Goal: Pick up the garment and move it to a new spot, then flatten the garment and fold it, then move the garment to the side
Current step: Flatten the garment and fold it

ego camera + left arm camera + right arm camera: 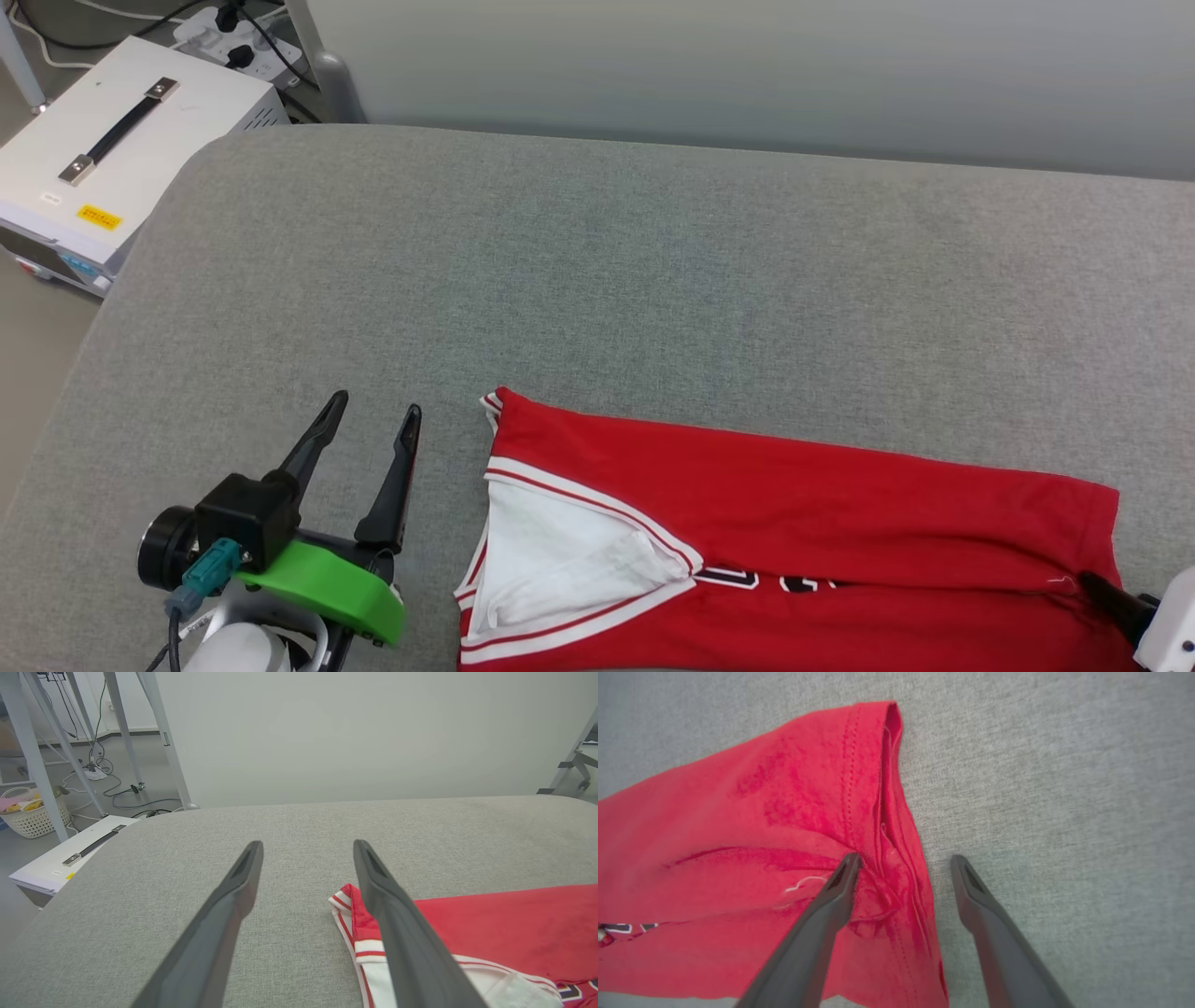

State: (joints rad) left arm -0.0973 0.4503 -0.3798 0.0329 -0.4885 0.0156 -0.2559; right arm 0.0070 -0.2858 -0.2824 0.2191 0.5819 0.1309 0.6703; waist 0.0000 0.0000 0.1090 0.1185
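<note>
Garment [794, 523] lies at 5 o'clock in the head view, flat on the grey padded surface [653, 261] and folded along its length, with plain red cloth on top. At its 9 o'clock end white cloth inside an opening with red-and-white striped trim shows. Black white-outlined lettering [775, 581] peeks out along the fold toward 6 o'clock.

At 7 o'clock in that view the left gripper [375, 403] has its two dark fingers spread wide, pointing toward 1 o'clock and holding nothing. It is over bare grey surface, just beside the garment's trimmed end.

In the right wrist view the right gripper [905, 857] also has its fingers spread apart. The one toward 9 o'clock has its tip at a pucker in the red cloth near the stitched hem, though whether it presses down cannot be told. The other is over bare surface, and the hem edge runs between them.

A white box [121, 149] with a black handle sits on the floor at 10 o'clock in the head view.
</note>
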